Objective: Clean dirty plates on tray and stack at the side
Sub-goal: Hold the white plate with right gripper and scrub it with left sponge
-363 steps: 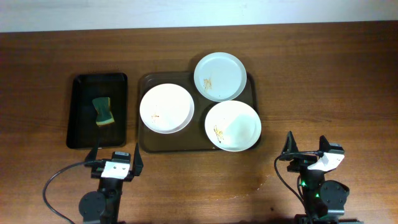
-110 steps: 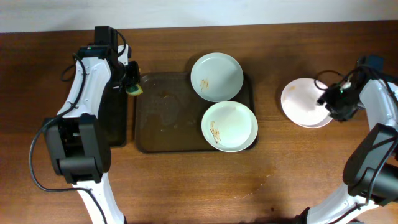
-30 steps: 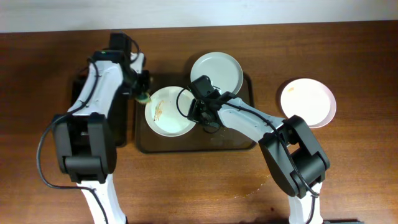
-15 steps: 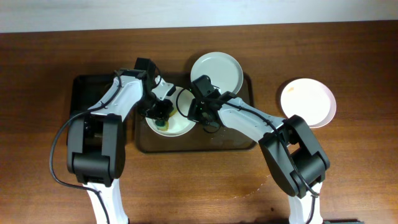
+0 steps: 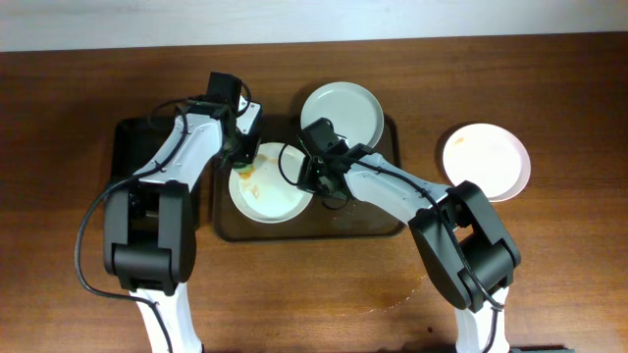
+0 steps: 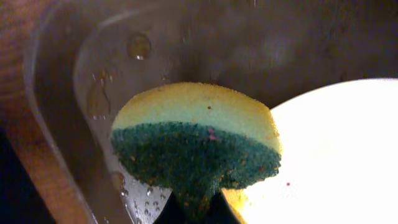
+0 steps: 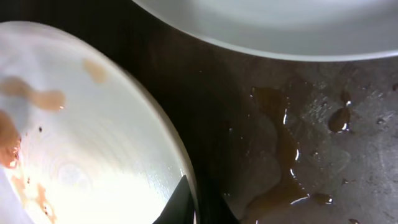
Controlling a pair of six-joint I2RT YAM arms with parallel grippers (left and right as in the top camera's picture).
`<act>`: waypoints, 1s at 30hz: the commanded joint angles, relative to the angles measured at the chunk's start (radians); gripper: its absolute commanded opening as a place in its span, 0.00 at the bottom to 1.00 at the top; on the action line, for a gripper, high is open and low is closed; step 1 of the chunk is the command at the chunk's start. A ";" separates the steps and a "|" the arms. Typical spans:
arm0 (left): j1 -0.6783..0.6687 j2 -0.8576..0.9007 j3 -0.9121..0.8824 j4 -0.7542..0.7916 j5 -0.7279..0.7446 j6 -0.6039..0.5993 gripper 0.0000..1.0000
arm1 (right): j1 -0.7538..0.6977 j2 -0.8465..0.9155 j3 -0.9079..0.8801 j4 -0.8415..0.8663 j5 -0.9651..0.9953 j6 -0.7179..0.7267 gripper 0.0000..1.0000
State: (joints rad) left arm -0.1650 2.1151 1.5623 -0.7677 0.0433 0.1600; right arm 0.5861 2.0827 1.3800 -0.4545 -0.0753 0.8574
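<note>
Left fingers (image 6: 163, 216) pinch the sponge (image 6: 196, 143); right fingers (image 7: 180, 206) grip the smeared plate (image 5: 270, 193).

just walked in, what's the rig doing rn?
The left claw holds a sponge at the edge of a smeared plate on the wet tray. The right claw pinches that plate's opposite rim. Orange smears show on it, so it isn't clean yet. A second plate sits at the tray's back, and a third plate lies on the table to the right.
</note>
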 commanded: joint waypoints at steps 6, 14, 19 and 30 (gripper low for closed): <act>-0.071 0.016 0.093 -0.069 0.148 0.017 0.01 | -0.005 0.021 -0.003 0.007 0.008 0.011 0.04; -0.074 0.019 0.085 -0.172 0.139 0.009 0.01 | -0.006 0.021 -0.003 0.010 0.004 0.011 0.04; -0.068 0.022 -0.076 -0.045 0.125 -0.045 0.01 | -0.006 0.021 -0.003 0.010 0.002 0.011 0.04; -0.067 0.078 -0.087 0.180 -0.204 -0.110 0.01 | -0.006 0.021 -0.003 0.021 0.001 0.011 0.04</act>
State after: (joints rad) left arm -0.2375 2.1304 1.4891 -0.5694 0.0475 0.0723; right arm 0.5816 2.0827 1.3800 -0.4324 -0.0792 0.8646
